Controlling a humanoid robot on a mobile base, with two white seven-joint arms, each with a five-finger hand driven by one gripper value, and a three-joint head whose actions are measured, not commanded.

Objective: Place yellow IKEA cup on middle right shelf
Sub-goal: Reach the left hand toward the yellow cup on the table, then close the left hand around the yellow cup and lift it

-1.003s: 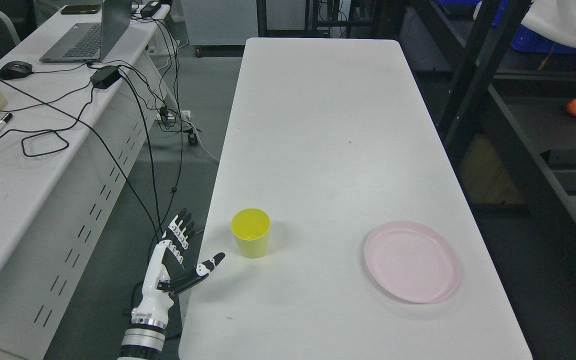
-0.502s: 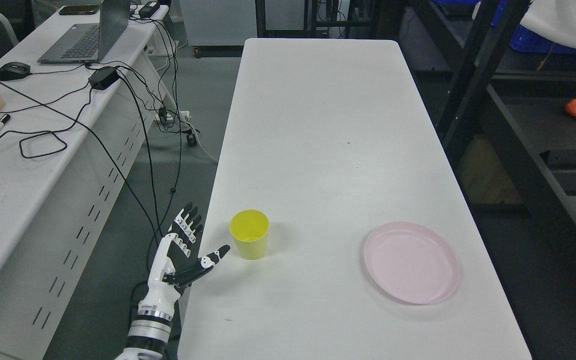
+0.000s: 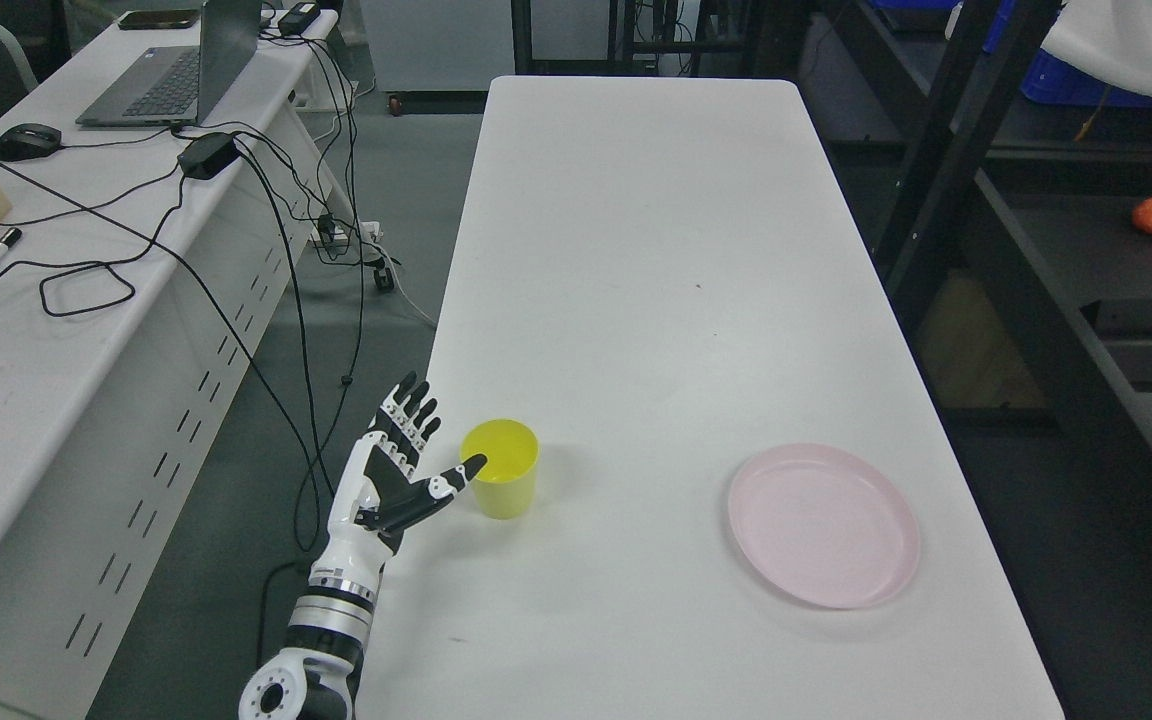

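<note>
At the table's [image 3: 656,250] near left edge, the left hand [image 3: 391,480] stood with fingers [image 3: 411,415] spread and nothing held, thumb tip overlapping the yellow cup's [image 3: 502,470] left rim. The cup stood upright just right of the hand. Farther right, well apart, lay a pink plate [image 3: 824,525]. Bare tabletop stretched beyond the hand. The black shelf frame [image 3: 936,160] rose past the table's right edge.

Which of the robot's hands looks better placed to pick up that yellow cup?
The left hand: it is open right beside the yellow cup, thumb reaching toward its rim. The right hand is not in view at all.
</note>
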